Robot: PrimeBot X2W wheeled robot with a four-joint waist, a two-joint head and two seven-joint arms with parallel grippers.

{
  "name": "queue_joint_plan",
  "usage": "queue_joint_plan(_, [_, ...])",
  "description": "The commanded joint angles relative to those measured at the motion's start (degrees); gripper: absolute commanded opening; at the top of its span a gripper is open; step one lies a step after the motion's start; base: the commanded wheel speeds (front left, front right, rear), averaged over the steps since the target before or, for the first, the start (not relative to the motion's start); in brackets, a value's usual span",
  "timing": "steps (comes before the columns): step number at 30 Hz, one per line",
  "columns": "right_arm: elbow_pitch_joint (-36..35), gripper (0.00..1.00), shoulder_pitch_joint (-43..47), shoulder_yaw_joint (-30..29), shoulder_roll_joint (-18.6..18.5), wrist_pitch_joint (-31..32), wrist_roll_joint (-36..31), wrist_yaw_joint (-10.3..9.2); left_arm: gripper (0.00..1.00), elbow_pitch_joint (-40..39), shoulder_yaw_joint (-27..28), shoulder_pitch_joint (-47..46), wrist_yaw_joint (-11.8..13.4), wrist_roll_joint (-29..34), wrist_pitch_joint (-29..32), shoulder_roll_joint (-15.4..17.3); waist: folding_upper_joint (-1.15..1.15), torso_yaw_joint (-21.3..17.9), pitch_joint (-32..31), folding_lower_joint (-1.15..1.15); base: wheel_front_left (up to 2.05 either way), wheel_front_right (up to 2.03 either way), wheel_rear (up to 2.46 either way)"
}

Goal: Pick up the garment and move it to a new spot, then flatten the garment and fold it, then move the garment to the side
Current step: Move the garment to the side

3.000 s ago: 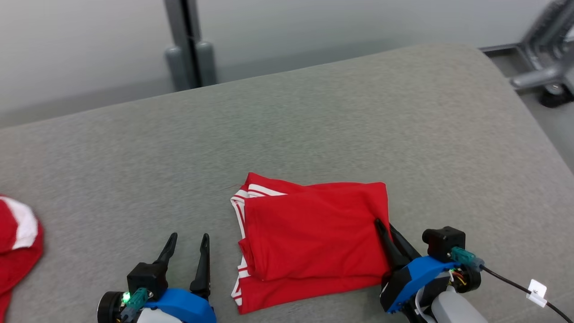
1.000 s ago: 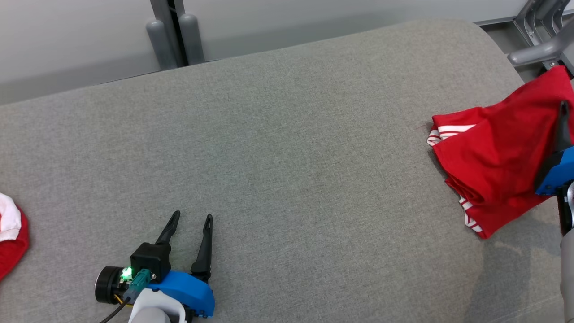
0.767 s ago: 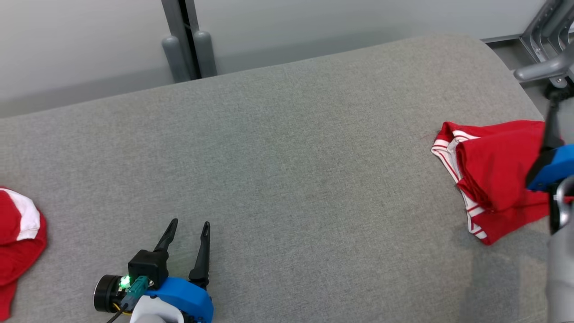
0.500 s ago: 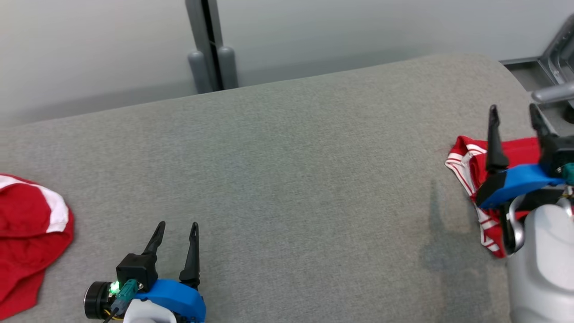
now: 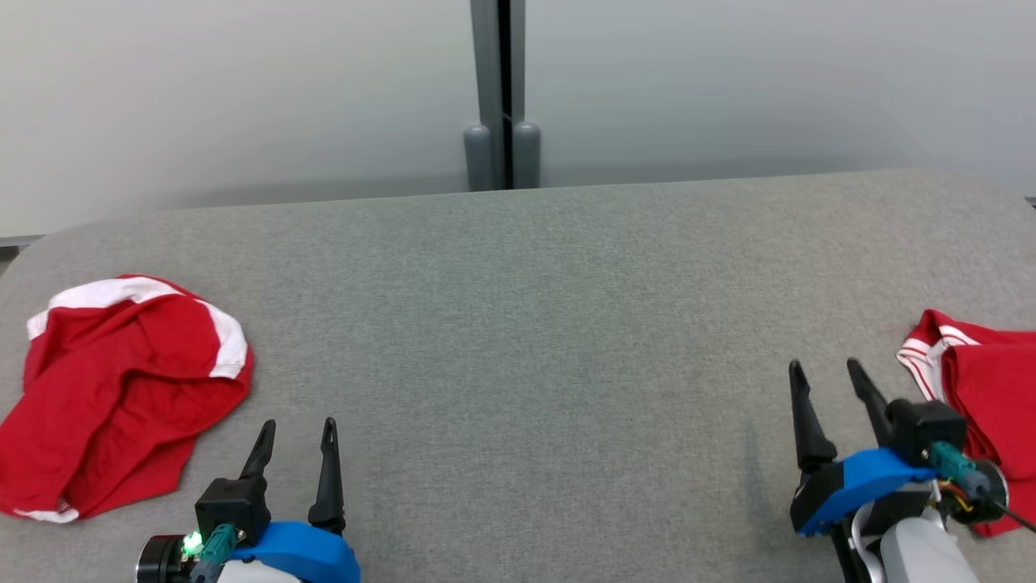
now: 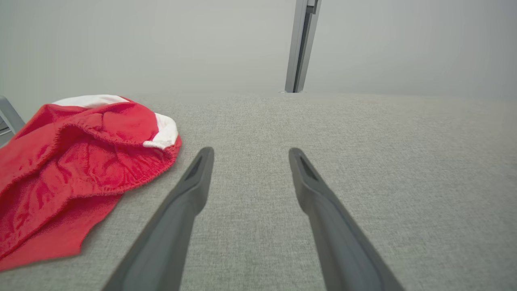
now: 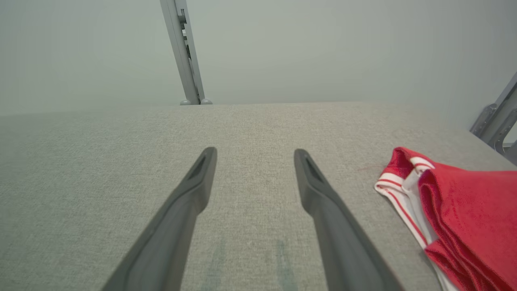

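Nearest the robot, at 7 o'clock in the head view, the left gripper [image 5: 298, 424] is hovering low over the bench [image 5: 518, 324], its fingers [image 6: 194, 186] standing spread with nothing between them. At 5 o'clock the right gripper [image 5: 825, 366] is holding the same posture: fingers spread, empty, pointing toward 12 o'clock.

Just beside the right gripper, at 3 to 4 o'clock, the folded red garment [image 5: 983, 380] is lying on the bench near its right end, apart from the fingers. Its layers are sitting stacked, and white-striped trim is showing along the edge facing the middle of the bench.

Judgement on progress: the fold and the move to the side are looking complete, and nothing of this garment's task is appearing outstanding. At 9 o'clock a crumpled red garment [image 5: 121, 380] with a white band is lying in a loose heap, unflattened; whether it is next for handling cannot be told.

The bench is showing a grey woven covering with rounded corners. Beyond it, at 12 o'clock, a grey post [image 5: 502, 89] is rising against a plain pale wall [image 5: 243, 97]. A metal frame [image 7: 494, 117] is standing past the right end.
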Motion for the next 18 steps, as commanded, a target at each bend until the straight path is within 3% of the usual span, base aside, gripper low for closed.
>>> queue_joint_plan(1, [0.4, 1.0, 1.8, 0.6, -0.1, -0.2, 1.0, -0.02, 1.0, -0.5, 0.0, 0.5, 0.4, -0.1, -0.3, -0.1, 0.0, 0.8, -0.4, 0.01, 0.0, 0.0, 0.0])
queue_joint_plan(9, [0.4, 1.0, 4.8, 1.6, -0.1, -0.2, 4.4, -0.02, 1.0, -1.0, -0.3, 1.9, 1.2, -0.8, -0.3, -0.1, 0.0, 3.6, -2.3, 0.01, 0.0, 0.0, 0.0])
queue_joint_plan(18, [-1.6, 1.0, 5.7, 2.9, -0.1, -0.2, 6.6, -0.02, 1.0, -2.7, 0.7, 3.6, 2.0, -1.0, -0.3, -0.1, 0.0, 3.5, -4.1, 0.01, 0.0, 0.0, 0.0])
